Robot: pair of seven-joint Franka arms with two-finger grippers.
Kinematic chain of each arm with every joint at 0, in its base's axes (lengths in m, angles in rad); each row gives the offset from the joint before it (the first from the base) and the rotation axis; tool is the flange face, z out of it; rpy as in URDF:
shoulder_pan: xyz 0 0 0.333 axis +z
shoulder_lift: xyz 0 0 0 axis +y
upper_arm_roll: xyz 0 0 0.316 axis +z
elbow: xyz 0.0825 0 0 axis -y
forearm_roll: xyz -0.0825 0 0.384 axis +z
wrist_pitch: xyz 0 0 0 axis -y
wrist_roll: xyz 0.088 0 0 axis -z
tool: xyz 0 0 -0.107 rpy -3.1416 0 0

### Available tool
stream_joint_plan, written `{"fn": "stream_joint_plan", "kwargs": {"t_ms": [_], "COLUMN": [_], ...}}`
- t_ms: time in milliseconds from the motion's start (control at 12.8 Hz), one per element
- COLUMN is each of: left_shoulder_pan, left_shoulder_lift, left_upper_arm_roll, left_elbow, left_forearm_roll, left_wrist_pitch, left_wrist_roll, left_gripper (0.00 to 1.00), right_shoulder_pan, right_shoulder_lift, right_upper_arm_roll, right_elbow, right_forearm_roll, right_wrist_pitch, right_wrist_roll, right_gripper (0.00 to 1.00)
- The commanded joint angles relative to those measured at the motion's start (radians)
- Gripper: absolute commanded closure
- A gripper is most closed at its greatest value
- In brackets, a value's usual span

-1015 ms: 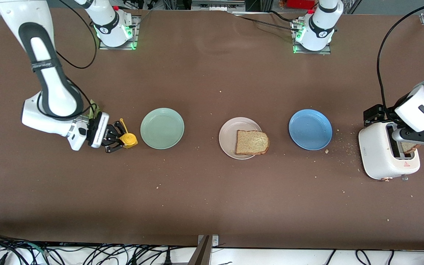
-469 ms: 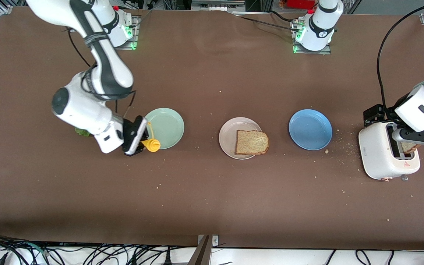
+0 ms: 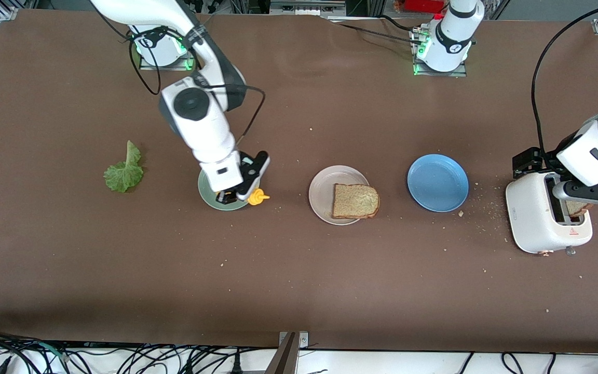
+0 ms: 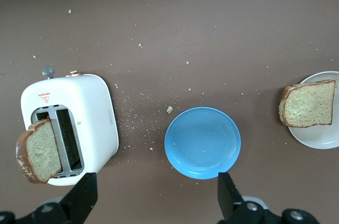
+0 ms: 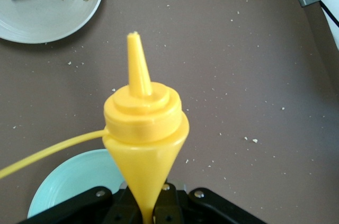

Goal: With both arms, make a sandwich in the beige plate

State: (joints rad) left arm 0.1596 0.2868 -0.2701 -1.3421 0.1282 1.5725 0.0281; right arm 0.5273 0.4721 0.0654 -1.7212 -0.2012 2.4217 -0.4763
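My right gripper (image 3: 241, 197) is shut on a yellow squeeze bottle (image 3: 256, 197) and holds it over the edge of the mint-green plate (image 3: 207, 196). In the right wrist view the bottle (image 5: 144, 128) stands out of the gripper (image 5: 153, 211), nozzle away from it. The beige plate (image 3: 321, 193) holds one bread slice (image 3: 355, 201). A lettuce leaf (image 3: 122, 171) lies on the table toward the right arm's end. A second slice (image 4: 38, 150) stands in the white toaster (image 4: 90, 107). My left gripper (image 3: 571, 196) hangs open over the toaster, its fingers (image 4: 85, 197) wide apart.
A blue plate (image 3: 437, 182) sits between the beige plate and the toaster (image 3: 545, 218). Crumbs are scattered around the toaster and the plates. The mint-green plate also shows in the right wrist view (image 5: 74, 181).
My right arm has carried the yellow bottle from beside the lettuce across the mint-green plate toward the beige plate, uncovering the lettuce. The left arm has not moved.
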Motion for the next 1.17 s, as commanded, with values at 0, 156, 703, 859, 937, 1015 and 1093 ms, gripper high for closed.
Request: {"fn": "stream_joint_plan", "kwargs": {"t_ms": [0, 156, 703, 859, 937, 1015, 1093], "left_shoulder_pan": [0.009, 0.009, 0.009, 0.011, 0.009, 0.009, 0.009], "left_shoulder_lift": [-0.014, -0.014, -0.012, -0.012, -0.012, -0.012, -0.012], "left_upper_arm_roll": [-0.006, -0.006, -0.006, -0.006, -0.006, -0.006, -0.006], "left_elbow": [-0.006, -0.006, -0.006, -0.006, -0.005, -0.005, -0.006], "left_forearm_roll": [-0.024, -0.024, -0.024, -0.024, -0.024, -0.024, -0.024], "left_wrist_pitch": [-0.006, -0.006, -0.006, -0.006, -0.006, -0.006, -0.006], "left_wrist_roll": [-0.004, -0.004, -0.004, -0.004, -0.004, -0.004, -0.004], "left_gripper": [0.00, 0.00, 0.00, 0.00, 0.00, 0.00, 0.00], "right_shoulder_pan": [0.095, 0.190, 0.411, 0.469, 0.497, 0.516, 0.528], "right_shoulder_lift": [0.092, 0.188, 0.344, 0.388, 0.431, 0.468, 0.491], "right_upper_arm_roll": [-0.013, -0.015, -0.019, -0.030, -0.041, -0.051, -0.067], "right_elbow": [0.125, 0.275, 0.443, 0.446, 0.480, 0.517, 0.537], "right_forearm_roll": [-0.174, -0.295, -0.498, -0.541, -0.566, -0.570, -0.570], "right_wrist_pitch": [-0.096, -0.253, -0.581, -0.595, -0.598, -0.602, -0.608], "right_wrist_roll": [0.106, 0.198, 0.340, 0.442, 0.487, 0.502, 0.505], "right_gripper": [1.00, 1.00, 1.00, 1.00, 1.00, 1.00, 1.00]}}
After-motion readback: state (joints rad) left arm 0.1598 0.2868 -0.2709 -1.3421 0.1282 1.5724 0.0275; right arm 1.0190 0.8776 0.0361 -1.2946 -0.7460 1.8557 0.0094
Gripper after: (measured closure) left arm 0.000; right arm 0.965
